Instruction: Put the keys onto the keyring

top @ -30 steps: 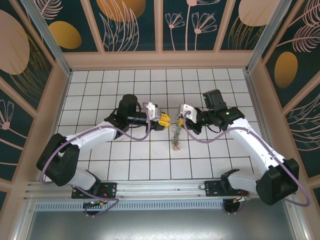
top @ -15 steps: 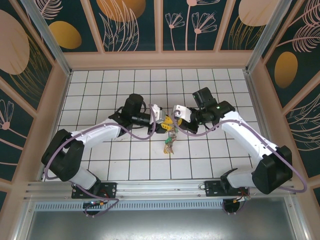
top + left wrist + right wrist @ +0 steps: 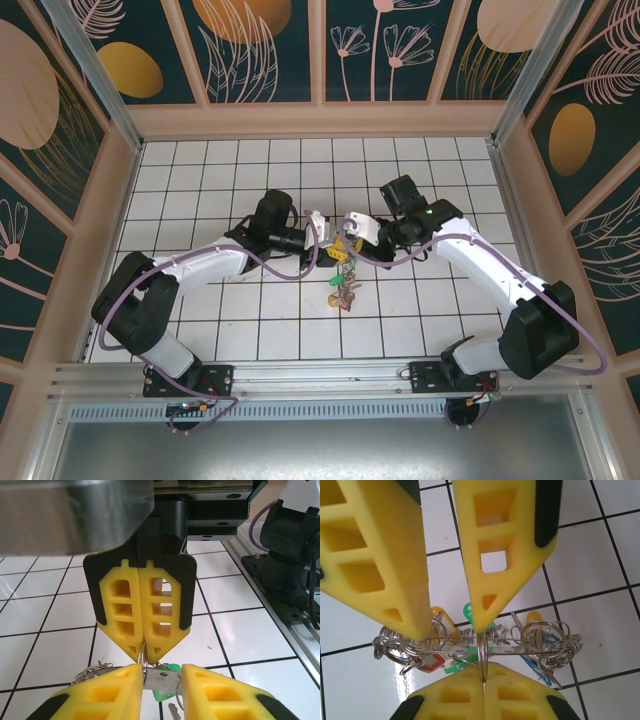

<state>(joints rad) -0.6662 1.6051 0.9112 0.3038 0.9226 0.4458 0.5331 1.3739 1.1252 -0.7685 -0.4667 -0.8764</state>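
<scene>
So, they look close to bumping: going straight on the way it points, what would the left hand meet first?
Probably the right hand, shut on a wire ring straight ahead and very near. The left hand has a key between its fingers; depth is hard to judge.

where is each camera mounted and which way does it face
top external: above and behind the arm bases, looking down on the tiled table; both arms, left gripper and right gripper meeting over the keys.
left wrist: on the left arm, looking low across the table past its own fingers at the right gripper.
right wrist: on the right arm, looking down past its own fingers at the keys and left gripper.
shared: both wrist views show the keys and both grippers.
</scene>
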